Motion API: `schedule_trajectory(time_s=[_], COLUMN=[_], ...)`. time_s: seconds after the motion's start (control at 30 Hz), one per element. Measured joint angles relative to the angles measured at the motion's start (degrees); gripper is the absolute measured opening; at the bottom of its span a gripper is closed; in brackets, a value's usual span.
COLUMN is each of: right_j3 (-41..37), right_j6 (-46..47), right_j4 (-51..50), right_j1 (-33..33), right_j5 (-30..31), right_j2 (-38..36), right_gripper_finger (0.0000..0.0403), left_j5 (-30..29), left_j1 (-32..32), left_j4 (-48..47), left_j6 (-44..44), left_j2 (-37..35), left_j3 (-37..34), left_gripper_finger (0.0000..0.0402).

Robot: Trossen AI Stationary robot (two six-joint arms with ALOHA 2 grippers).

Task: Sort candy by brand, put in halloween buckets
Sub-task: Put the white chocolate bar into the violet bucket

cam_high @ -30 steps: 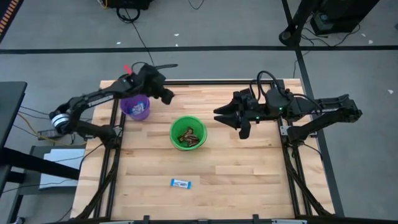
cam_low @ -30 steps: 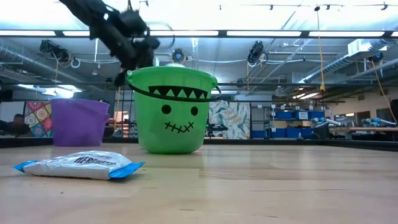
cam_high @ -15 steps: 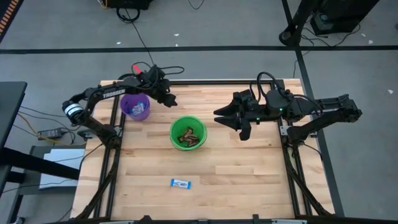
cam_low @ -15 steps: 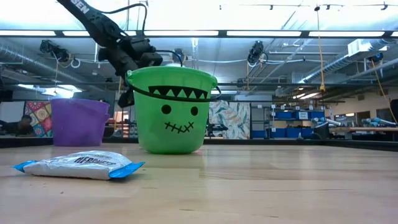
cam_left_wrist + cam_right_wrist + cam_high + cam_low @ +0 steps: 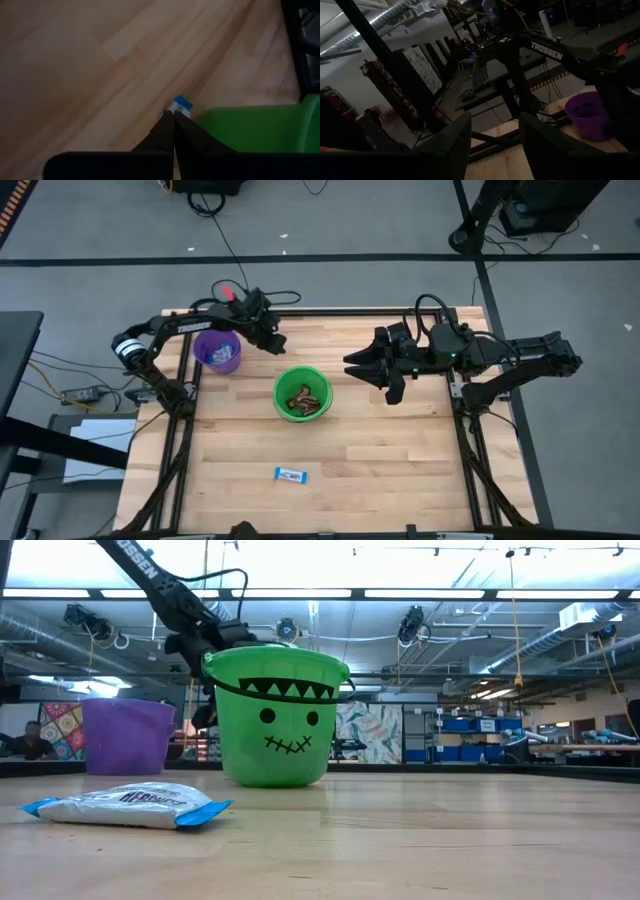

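1. The left arm reaches from the table's left edge across the far-left corner, elbow bent outward. Its left gripper point(image 5: 272, 338) hangs just beyond the small round purple plastic bucket point(image 5: 217, 351), between that bucket and the bright green round plastic bucket point(image 5: 302, 394).
2. In the left wrist view, the left gripper's two dark fingers point(image 5: 172, 131) are pressed together with nothing between them. The rim of the green bucket and one end of the blue-and-white candy show past the tips.
3. The right arm extends from the table's right edge toward the centre, held level above the wood. Its right gripper point(image 5: 360, 366) hovers to the right of the green bucket, well clear of it, fingers spread apart and empty.
4. The green bucket stands upright near the table's centre, its painted face visible in the low view. It contains several dark brown wrapped candies point(image 5: 303, 399).
5. The purple bucket stands upright at the far-left corner and holds light blue-and-white wrapped candies point(image 5: 222, 355).
6. One flat blue-and-white wrapped candy bar point(image 5: 291, 474) lies alone on the light wooden table point(image 5: 400, 460), near the front edge, well apart from both buckets and both grippers.
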Motion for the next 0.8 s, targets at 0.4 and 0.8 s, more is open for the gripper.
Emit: schedule_trajectory(time_s=[0.4,0.8], right_j3=[0.0,0.0], right_j6=[0.02,1.76], right_j4=[0.0,-0.04], right_j1=[-0.04,-0.06], right_j5=[0.0,-0.02], right_j2=[-0.04,-0.09], right_gripper_finger=[0.0176,0.0176], left_j5=[6.92,3.86], left_j1=[-0.18,-1.08], left_j4=[-0.14,-2.24], left_j6=[1.1,6.23], left_j2=[5.23,11.45], left_j3=[0.0,-0.04], left_gripper_finger=[0.0002,0.0001])
